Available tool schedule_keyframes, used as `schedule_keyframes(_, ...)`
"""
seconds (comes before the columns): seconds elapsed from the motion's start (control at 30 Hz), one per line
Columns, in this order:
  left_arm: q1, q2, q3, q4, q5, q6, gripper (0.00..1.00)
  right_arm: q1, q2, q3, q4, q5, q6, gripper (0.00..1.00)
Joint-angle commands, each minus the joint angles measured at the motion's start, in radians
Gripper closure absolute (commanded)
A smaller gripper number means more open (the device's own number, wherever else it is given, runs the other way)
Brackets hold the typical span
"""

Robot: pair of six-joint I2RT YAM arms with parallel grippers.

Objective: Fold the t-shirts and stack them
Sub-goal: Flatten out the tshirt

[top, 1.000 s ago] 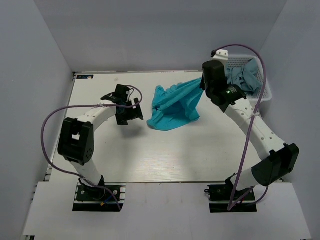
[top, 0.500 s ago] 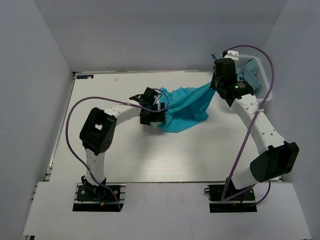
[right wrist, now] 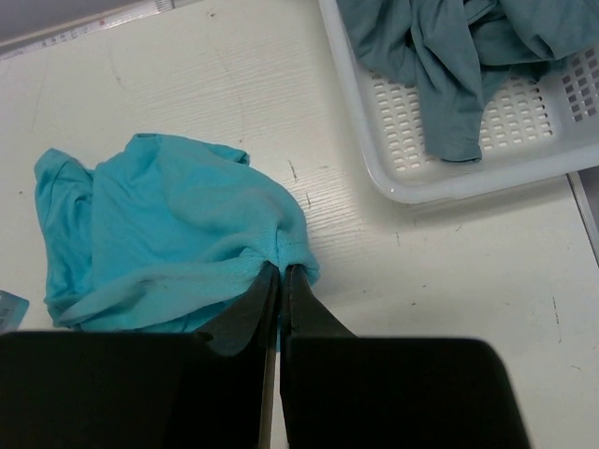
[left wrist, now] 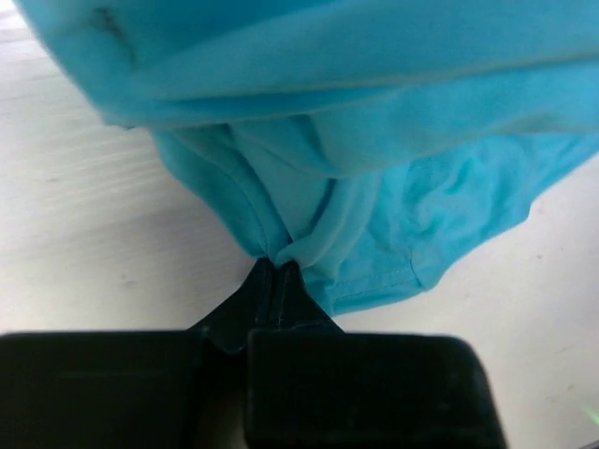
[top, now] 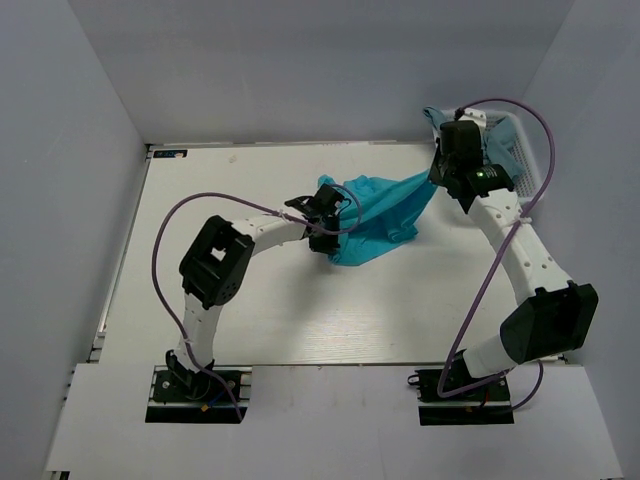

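Note:
A bright turquoise t-shirt (top: 378, 215) hangs bunched over the middle of the table, stretched between both arms. My left gripper (top: 330, 222) is shut on a fold at its left edge; the wrist view shows that t-shirt (left wrist: 374, 140) pinched at the fingertips of my left gripper (left wrist: 278, 264). My right gripper (top: 440, 178) is shut on the shirt's upper right corner, lifted above the table. In the right wrist view the turquoise t-shirt (right wrist: 159, 234) is pinched at the tips of my right gripper (right wrist: 281, 267). Duller grey-blue t-shirts (right wrist: 459, 47) lie crumpled in the basket.
A white lattice basket (right wrist: 468, 159) stands at the back right corner of the table, close behind my right arm. Purple cables (top: 165, 250) loop off both arms. Grey walls enclose the white table (top: 250, 310) on three sides.
My left arm swung right to the turquoise shirt and its jaws shut on the fabric. My right gripper moved right and down, pulling the shirt's corner with it.

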Motion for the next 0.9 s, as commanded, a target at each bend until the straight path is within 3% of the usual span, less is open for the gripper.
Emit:
schedule_keyframes(0.0,-0.024,-0.001,-0.005,0.014,0.031,-0.019,1.00,-0.014,-0.043,-0.003,0.035,-0.012,0.019,1.00)
schedule_keyframes(0.07,-0.024,-0.020,-0.005,0.014,-0.012,-0.055,1.00,-0.024,-0.048,0.003,0.039,-0.011,0.020,1.00)
schedule_keyframes(0.2,-0.024,-0.144,0.036,-0.068,-0.290,-0.092,1.00,-0.030,-0.075,0.034,0.046,0.014,-0.025,1.00)
schedule_keyframes(0.5,-0.012,-0.487,0.249,-0.272,-0.751,-0.028,1.00,-0.037,-0.161,0.176,0.067,0.127,-0.133,1.00)
schedule_keyframes(0.67,-0.012,-0.645,0.369,-0.393,-0.914,-0.026,1.00,-0.039,-0.220,0.275,0.026,0.213,-0.153,1.00)
schedule_keyframes(0.87,-0.012,-0.946,0.357,-0.380,-1.006,0.007,1.00,-0.036,-0.330,0.310,0.023,0.258,-0.187,1.00)
